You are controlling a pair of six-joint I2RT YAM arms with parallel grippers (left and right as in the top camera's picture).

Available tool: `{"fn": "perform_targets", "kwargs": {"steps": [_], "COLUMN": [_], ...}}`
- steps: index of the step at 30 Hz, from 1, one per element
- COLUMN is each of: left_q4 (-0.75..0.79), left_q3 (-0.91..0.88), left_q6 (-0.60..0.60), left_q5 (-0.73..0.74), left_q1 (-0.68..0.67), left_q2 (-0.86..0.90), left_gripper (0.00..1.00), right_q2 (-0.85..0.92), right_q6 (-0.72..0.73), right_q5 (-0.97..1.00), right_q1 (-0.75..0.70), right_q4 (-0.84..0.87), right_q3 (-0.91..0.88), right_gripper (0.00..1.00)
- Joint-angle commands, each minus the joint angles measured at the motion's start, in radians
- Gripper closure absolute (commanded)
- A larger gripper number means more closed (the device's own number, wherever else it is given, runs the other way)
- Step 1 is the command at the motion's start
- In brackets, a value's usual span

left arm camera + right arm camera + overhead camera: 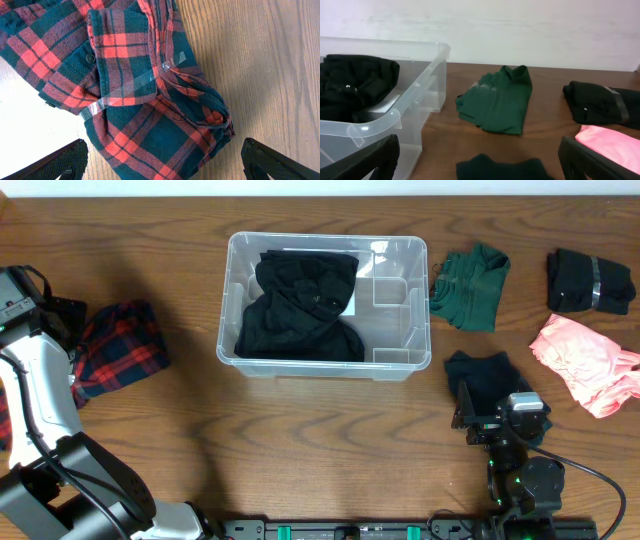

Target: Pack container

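Observation:
The clear plastic container (398, 330) sits at the table's middle back with a black garment (300, 308) inside; it also shows in the right wrist view (420, 85). My left gripper (162, 162) is open, its fingers well above a red and dark green plaid shirt (145, 85) at the far left (122, 348). My right gripper (480, 160) is open above a dark folded garment (505, 169) near the front right (487, 375). A green garment (473, 286), a black taped bundle (588, 282) and a pink garment (588, 360) lie at the right.
The left arm's white link (40, 395) runs along the table's left edge. The right arm's base (520, 470) stands at the front right. Bare wooden table (300, 440) lies in front of the container. A white wall (520, 25) is behind.

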Motion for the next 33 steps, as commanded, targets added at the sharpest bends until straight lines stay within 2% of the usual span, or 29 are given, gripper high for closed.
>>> {"fn": "perform_targets", "kwargs": {"steps": [1,20,22,26,28,33], "left_q4": [0.002,0.002,0.002,0.002,0.002,0.002], "left_q3": [0.000,0.000,0.000,0.000,0.000,0.000], "left_q6": [-0.008,-0.008,-0.008,-0.008,-0.008,-0.008], "left_q5": [-0.030,-0.030,-0.030,-0.030,-0.030,-0.030], "left_q1": [0.005,0.005,0.005,0.005,0.005,0.005], "left_q2": [0.008,0.008,0.008,0.008,0.008,0.008], "left_gripper": [0.02,0.02,0.02,0.02,0.02,0.02], "right_q2": [0.001,0.001,0.001,0.001,0.001,0.033], "right_q6": [0.007,0.006,-0.024,-0.043,-0.079,-0.057], "right_q5": [0.011,0.011,0.062,0.045,0.077,0.194], "right_q1": [-0.008,-0.008,-0.008,-0.008,-0.008,-0.009], "right_q4": [-0.004,-0.004,0.018,0.112,0.136,0.131], "right_q3": [-0.002,-0.002,-0.002,-0.002,0.000,0.068], "right_gripper": [0.01,0.01,0.01,0.01,0.01,0.01]}}
